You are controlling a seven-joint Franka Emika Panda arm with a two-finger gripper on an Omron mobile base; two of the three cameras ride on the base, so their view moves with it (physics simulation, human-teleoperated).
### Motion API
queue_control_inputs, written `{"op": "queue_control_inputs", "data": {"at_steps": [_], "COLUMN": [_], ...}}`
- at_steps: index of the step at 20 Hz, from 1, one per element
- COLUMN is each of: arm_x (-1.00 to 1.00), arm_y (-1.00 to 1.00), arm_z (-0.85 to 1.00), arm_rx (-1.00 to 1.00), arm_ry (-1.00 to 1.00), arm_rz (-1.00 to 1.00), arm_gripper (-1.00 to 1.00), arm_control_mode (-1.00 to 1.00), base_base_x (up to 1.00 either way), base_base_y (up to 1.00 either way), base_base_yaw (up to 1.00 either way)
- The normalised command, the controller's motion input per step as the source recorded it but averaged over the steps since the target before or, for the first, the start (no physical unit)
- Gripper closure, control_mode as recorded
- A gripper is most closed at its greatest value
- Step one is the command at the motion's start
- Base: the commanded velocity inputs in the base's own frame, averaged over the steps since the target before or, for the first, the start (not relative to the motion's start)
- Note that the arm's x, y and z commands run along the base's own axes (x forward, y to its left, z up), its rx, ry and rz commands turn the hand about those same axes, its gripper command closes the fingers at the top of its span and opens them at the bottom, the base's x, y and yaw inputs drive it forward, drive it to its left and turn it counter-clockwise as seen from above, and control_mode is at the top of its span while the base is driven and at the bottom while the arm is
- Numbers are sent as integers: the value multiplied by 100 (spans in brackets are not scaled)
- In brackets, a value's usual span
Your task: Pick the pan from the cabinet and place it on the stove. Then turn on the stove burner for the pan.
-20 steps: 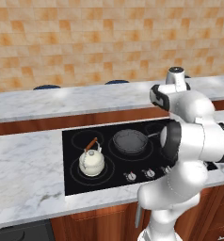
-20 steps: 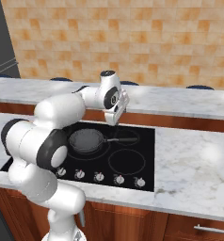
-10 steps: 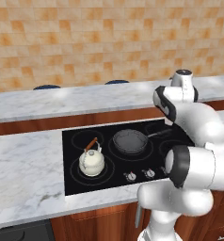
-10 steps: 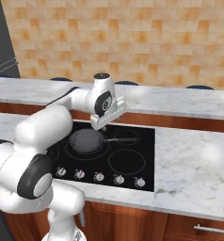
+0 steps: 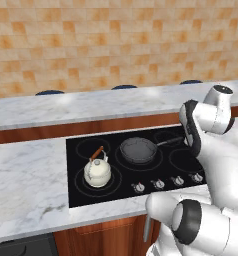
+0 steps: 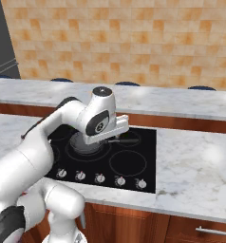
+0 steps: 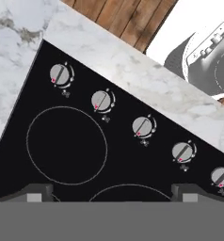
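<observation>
**Pan on the stove, hand above the knob row**

Left base view: the pan (image 5: 138,150) sits on the stove (image 5: 78,192), on the middle ring, handle pointing right. A white kettle (image 5: 97,172) stands left of it, near but apart.

Right base view: the arm partly hides the pan (image 6: 81,142); bare marble counter (image 6: 195,171) lies right of the stove.

Hand view: the gripper (image 7: 111,192) hangs over the stove's knobs (image 7: 143,126), fingertips (image 7: 36,193) wide apart, holding nothing.
</observation>
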Motion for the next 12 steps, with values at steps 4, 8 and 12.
{"op": "queue_control_inputs", "data": {"at_steps": [4, 8, 12], "arm_x": [-61, -19, 0], "arm_y": [29, 40, 37], "arm_z": [-11, -16, -7], "arm_rx": [11, 9, 8], "arm_ry": [0, 3, 10], "arm_rz": [-46, -48, -44], "arm_gripper": [-100, -100, -100], "arm_control_mode": [-100, -100, -100], "base_base_x": [0, 0, 0], "base_base_y": [0, 0, 0], "base_base_yaw": [0, 0, 0]}}
